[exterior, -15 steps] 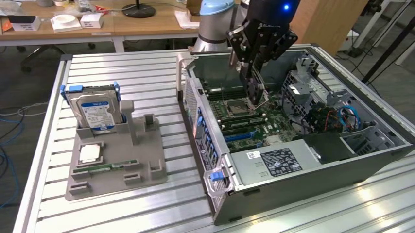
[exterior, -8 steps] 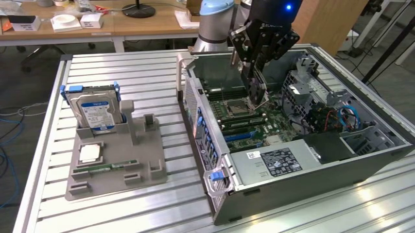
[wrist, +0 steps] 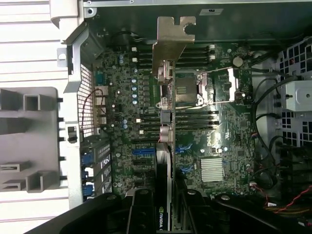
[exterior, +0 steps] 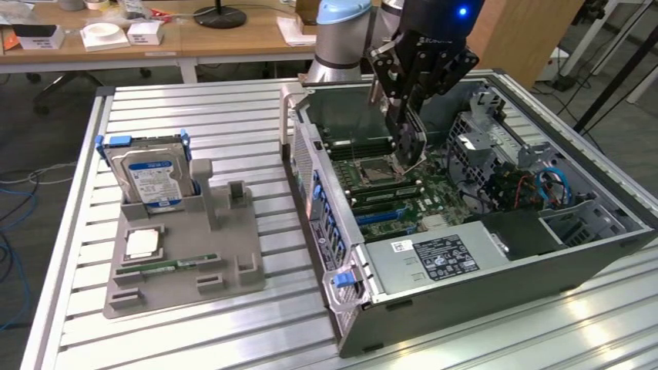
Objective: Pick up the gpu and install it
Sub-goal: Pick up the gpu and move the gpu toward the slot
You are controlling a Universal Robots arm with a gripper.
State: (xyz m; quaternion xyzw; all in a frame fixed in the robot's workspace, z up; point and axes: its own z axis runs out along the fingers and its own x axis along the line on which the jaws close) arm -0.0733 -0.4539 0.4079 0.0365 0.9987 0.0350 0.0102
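The gpu (exterior: 411,150) looks light, stiff and fragile, pinched across its flat faces by the gripper (exterior: 403,108) at upper centre.

High oblique exterior view; wrist view close above the shared motherboard (wrist: 229,141).

— The gpu (wrist: 164,175) pinched in the claw (wrist: 165,214) is matt black, its bracket (wrist: 171,44) dull, bare silver metal.
— Claw's black too, with a faint plastic sheen. Beneath it the motherboard (wrist: 122,112): matt dark green, one ribbed, bright metal heatsink (wrist: 212,169).
— Well off from the claw, the slatted table (exterior: 206,108), smooth shiny metal; the tray (exterior: 185,254), matt grey plastic.
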